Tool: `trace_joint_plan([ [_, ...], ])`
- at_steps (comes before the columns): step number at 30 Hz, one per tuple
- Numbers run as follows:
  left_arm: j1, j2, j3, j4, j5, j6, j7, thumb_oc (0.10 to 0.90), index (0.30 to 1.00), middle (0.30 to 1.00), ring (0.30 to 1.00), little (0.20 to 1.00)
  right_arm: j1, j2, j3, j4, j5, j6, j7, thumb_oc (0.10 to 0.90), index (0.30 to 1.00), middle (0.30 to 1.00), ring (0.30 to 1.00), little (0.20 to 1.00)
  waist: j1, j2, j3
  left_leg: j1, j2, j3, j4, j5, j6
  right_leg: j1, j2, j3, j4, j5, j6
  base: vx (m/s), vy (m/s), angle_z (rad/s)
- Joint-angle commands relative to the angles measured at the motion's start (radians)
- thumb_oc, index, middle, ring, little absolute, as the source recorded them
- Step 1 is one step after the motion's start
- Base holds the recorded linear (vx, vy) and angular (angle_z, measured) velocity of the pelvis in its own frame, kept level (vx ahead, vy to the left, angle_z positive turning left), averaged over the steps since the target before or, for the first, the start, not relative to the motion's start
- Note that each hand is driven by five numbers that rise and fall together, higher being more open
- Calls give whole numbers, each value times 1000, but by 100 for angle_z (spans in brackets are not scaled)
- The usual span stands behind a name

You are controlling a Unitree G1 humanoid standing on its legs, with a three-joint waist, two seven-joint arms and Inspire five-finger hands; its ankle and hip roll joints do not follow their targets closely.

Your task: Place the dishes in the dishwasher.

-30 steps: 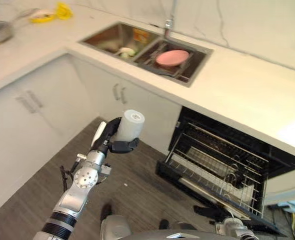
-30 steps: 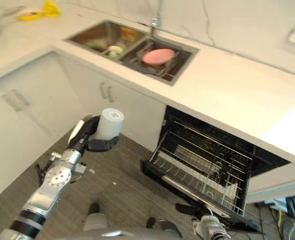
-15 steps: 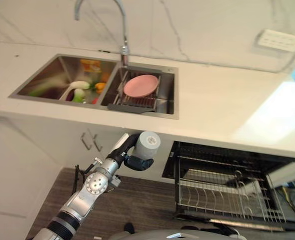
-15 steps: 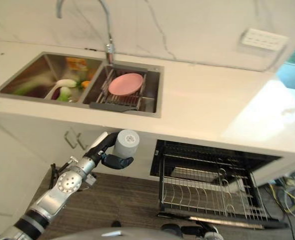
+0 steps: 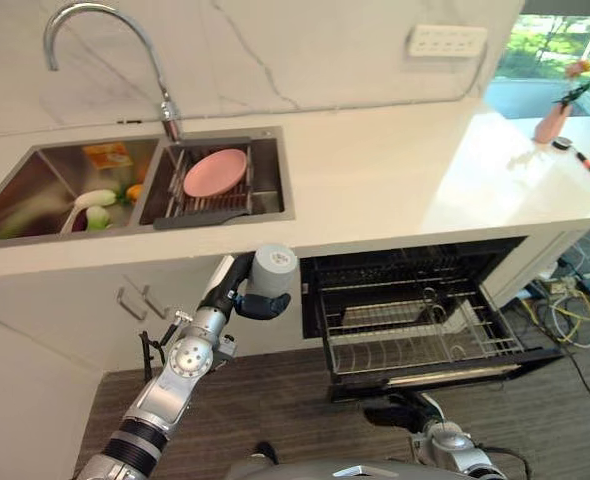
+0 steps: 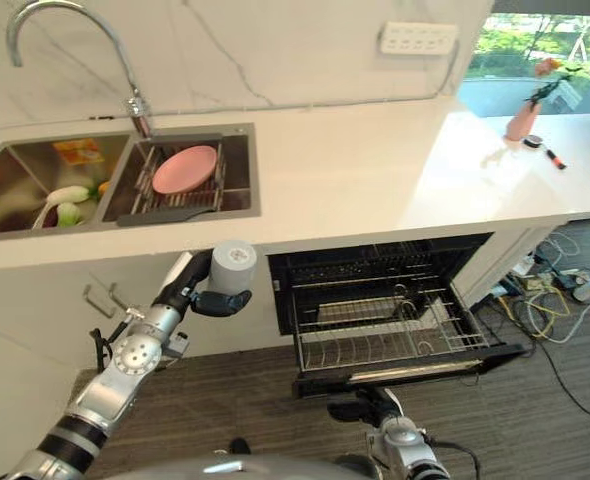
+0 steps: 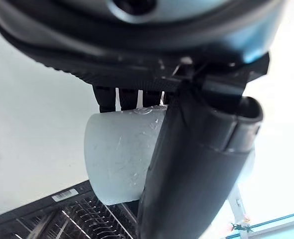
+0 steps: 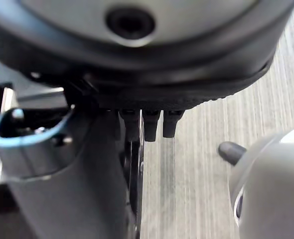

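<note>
Fingers (image 7: 118, 101) and thumb of L hand (image 5: 243, 290) are curled round a pale grey cup (image 5: 272, 270), gripping it. In the L wrist view the thumb crosses the cup's side, fingers wrap behind it. Cup is upside down, closed base up, held in the air in front of the white cabinet (image 5: 95, 330) under the counter (image 5: 375, 190), just L of the open dishwasher (image 5: 415, 300). Cup isn't touching cabinet or rack.

R hand (image 8: 87, 164) shows in the R wrist view over wood-look floor (image 8: 207, 164). Its fingers point down beside the thumb, holding nothing; can't tell if they're straight or curled.

Dishwasher: lower rack (image 5: 425, 335) pulled out over the floor, wire tines across it. A whitish flat item lies toward its R end; a dark item sits nr the middle back. Can't tell what they are.

Sink (image 5: 275, 170), two basins, set in the counter well above and L of the cup. R basin holds a wire drainer w/ a pink plate (image 5: 215, 172) leaning in it. L basin has white and green items (image 5: 93, 205) plus sth orange and yellow at the back. Tap (image 5: 105, 50) arches over the divide.

Wall socket (image 5: 445, 40) on the marble backsplash. Far R on the counter by the window: a pink vase (image 5: 549, 120) w/ flowers, small dark items next to it. Cables (image 5: 575, 300) lie on the floor R of the dishwasher.
</note>
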Motion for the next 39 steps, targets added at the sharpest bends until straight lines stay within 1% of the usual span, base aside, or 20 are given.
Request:
trace_joint_plan([
  [1,-213,-6,103,-95,-46,-125,85,400,300,300,300,300,-76,-44,5,-134,-54,-91,-26,800,900,900,900,900,-21,-72,-57,73,2,-38,67,-104,7,108,-14,30,-235,171,67,62,-129,-43],
  [5,-223,-26,95,-62,-55,-128,90,400,300,300,300,300,-53,-79,-3,-251,-79,-102,-32,800,900,900,900,900,-32,-67,-62,93,16,-19,55,-96,-3,114,1,55,-253,163,64,35,-54,-51],
  [6,-237,-41,80,-40,-72,-128,86,400,300,300,300,300,-41,-98,-21,-325,-74,-115,-37,800,900,900,900,900,-47,-66,-60,99,19,-16,50,-90,-6,112,3,59,-253,167,64,24,-23,-28],
  [7,-237,-41,80,-40,-72,-129,86,400,300,300,300,300,-41,-98,-21,-325,-74,-114,-37,800,900,900,900,900,-46,-66,-60,99,19,-16,50,-90,-6,113,3,59,-253,167,64,33,-22,-7],
  [10,-262,-61,46,-1,-114,-126,64,400,300,300,300,300,-20,-121,-58,-456,-78,-136,-48,800,900,900,900,900,-81,-58,-66,112,20,2,36,-90,-6,104,6,76,-253,171,63,16,-2,-5],
  [11,-263,-62,45,0,-115,-127,64,400,300,300,300,300,-19,-122,-59,-458,-78,-135,-48,800,900,900,900,900,-80,-58,-66,113,20,2,36,-90,-6,103,6,77,-253,171,63,6,1,-13],
  [14,-275,-74,25,18,-144,-125,43,400,300,300,300,300,-9,-139,-89,-536,-100,-140,-62,800,900,900,900,900,-106,-49,-68,121,19,25,35,-100,-3,89,6,103,-252,176,66,5,16,-28],
  [15,-285,-84,10,37,-155,-121,32,400,300,300,300,300,-12,-146,-103,-583,-117,-143,-71,800,900,900,900,900,-125,-44,-70,128,15,42,36,-108,2,77,5,124,-251,182,69,-4,23,-21],
  [17,-286,-85,9,39,-155,-122,32,400,300,300,300,300,-11,-147,-104,-585,-117,-142,-71,800,900,900,900,900,-123,-43,-70,128,15,44,36,-108,2,76,6,126,-251,182,69,1,17,-28],
  [18,-293,-92,4,58,-163,-117,26,400,300,300,300,300,-11,-161,-122,-640,-150,-139,-83,800,900,900,900,900,-142,-37,-73,137,12,66,35,-116,6,62,5,148,-250,187,70,8,25,-51],
  [21,-314,-109,-4,74,-163,-113,33,400,300,300,300,300,-4,-177,-164,-750,-194,-127,-111,800,900,900,900,900,-172,-25,-73,151,7,105,34,-130,13,38,4,185,-247,198,75,28,30,-52],
  [22,-314,-109,-5,74,-164,-113,33,400,300,300,300,300,-3,-176,-165,-750,-194,-126,-111,800,900,900,900,900,-170,-19,-77,161,7,86,29,-150,8,45,6,193,-248,184,84,69,33,-60],
  [24,-330,-114,-5,71,-162,-116,36,400,300,300,300,300,-12,-187,-192,-820,-212,-137,-127,800,900,900,900,900,-191,-11,-74,165,5,103,28,-157,12,31,5,208,-247,191,89,31,12,-37],
  [31,-370,-119,-3,65,-163,-126,43,400,300,300,300,300,-37,-212,-236,-963,-241,-148,-145,800,900,900,900,900,-223,4,-69,166,3,132,28,-160,13,7,0,228,-247,202,93,-13,-7,-17],
  [33,-377,-123,-5,58,-162,-128,43,400,300,300,300,300,-34,-204,-247,-1005,-219,-163,-145,800,900,900,900,900,-231,8,-68,165,2,136,28,-160,13,5,0,230,-247,203,93,-10,-13,-8],
  [35,-384,-127,-13,55,-164,-133,39,400,300,300,300,300,-37,-195,-241,-1049,-156,-201,-120,800,900,900,900,900,-234,10,-66,162,2,138,29,-158,12,2,0,233,-247,205,92,0,0,0],
  [36,-393,-130,-28,56,-171,-139,30,400,300,300,300,300,-46,-179,-220,-1080,-52,-242,-80,800,900,900,900,900,-234,11,-64,159,3,138,30,-156,12,-3,-1,232,-247,208,92,0,0,0],
  [37,-394,-130,-28,58,-172,-140,30,400,300,300,300,300,-46,-181,-222,-1079,-47,-244,-76,800,900,900,900,900,-234,10,-64,159,3,137,30,-156,12,-3,-1,231,-247,208,91,-28,-31,-1],
  [38,-406,-136,-45,65,-186,-143,24,400,300,300,300,300,-54,-150,-182,-1111,117,-279,-21,800,900,900,900,900,-233,12,-61,158,3,138,28,-152,9,-5,-3,228,-247,210,91,0,0,0],
  [39,-407,-135,-45,66,-187,-144,24,400,300,300,300,300,-55,-151,-183,-1110,122,-280,-17,800,900,900,900,900,-234,11,-61,158,3,138,28,-151,9,-5,-3,228,-247,210,91,0,0,0],
])
